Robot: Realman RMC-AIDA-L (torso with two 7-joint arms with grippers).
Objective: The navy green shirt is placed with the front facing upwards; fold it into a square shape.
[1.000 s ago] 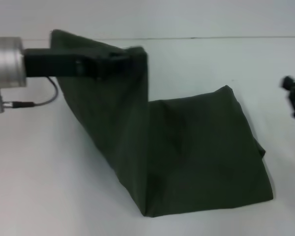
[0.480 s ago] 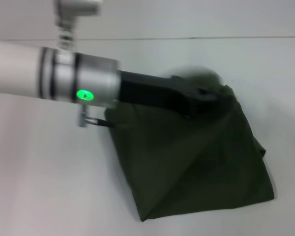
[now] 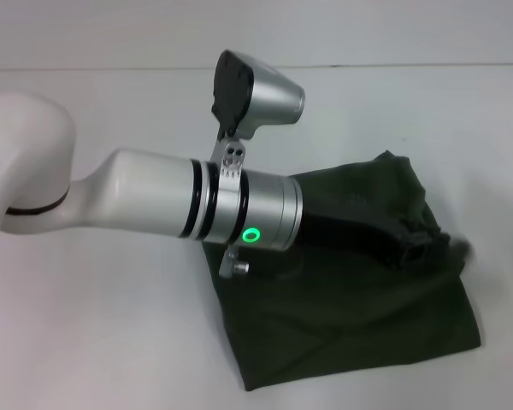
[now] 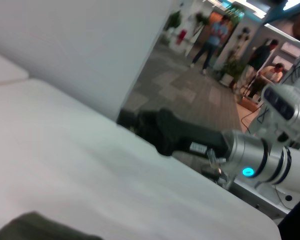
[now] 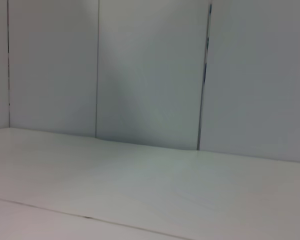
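From my remote station, I see the left arm stretched across the white tabletop (image 3: 85, 342), its left pincer (image 3: 423, 248) down on the right-hand edge of the navy green shirt (image 3: 342, 333). The shirt lies folded into a rough, dark bundle on the right half of the tabletop, its near corner toward me. The pincer's black tip is bunched against the cloth; I cannot tell whether it grips. The left wrist view catches the right pincer (image 4: 135, 122) off beyond the tabletop's edge, its fingers unreadable, with people standing far behind.
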